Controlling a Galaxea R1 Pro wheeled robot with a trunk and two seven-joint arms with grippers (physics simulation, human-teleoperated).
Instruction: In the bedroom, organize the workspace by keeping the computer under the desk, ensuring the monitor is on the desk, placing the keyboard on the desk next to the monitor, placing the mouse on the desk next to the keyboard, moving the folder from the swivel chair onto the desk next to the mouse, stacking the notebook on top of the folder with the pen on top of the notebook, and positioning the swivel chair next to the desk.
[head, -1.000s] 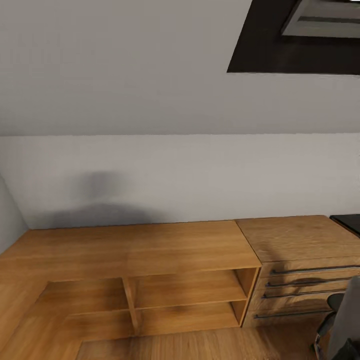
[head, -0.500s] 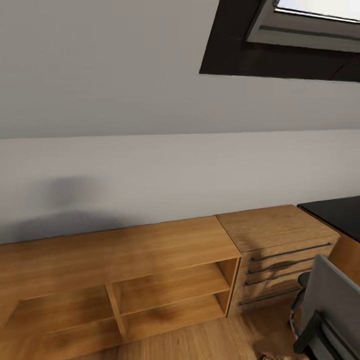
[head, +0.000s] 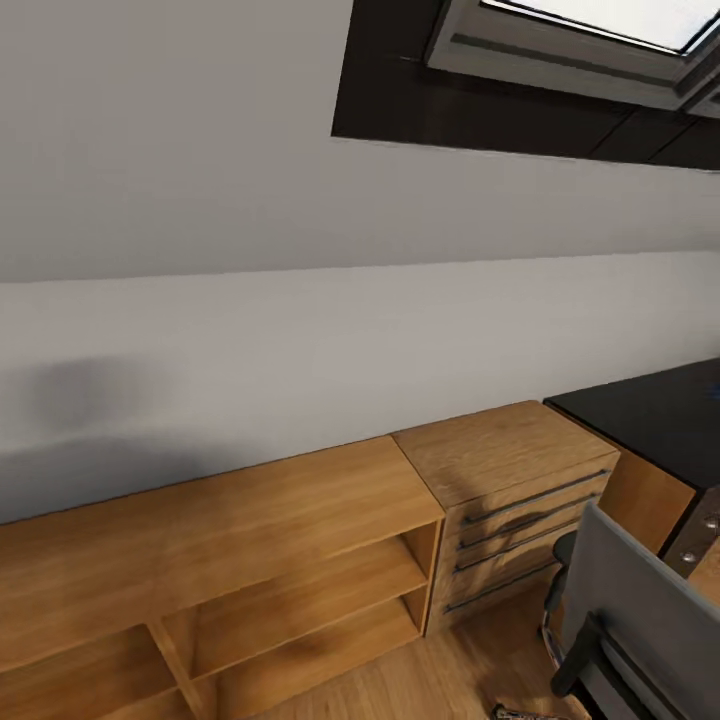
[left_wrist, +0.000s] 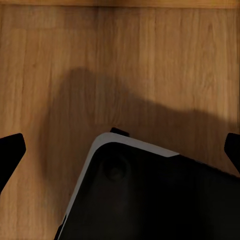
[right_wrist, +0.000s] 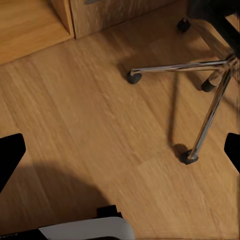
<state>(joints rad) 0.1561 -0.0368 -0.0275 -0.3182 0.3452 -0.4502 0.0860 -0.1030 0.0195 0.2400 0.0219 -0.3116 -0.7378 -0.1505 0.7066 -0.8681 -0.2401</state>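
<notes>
- swivel chair sits at the lower right, grey back toward us, chrome base on the wood floor
- black tabletop just past the oak drawer unit, open shelving beside that
- left gripper and right gripper both spread wide, holding nothing, over floor
</notes>
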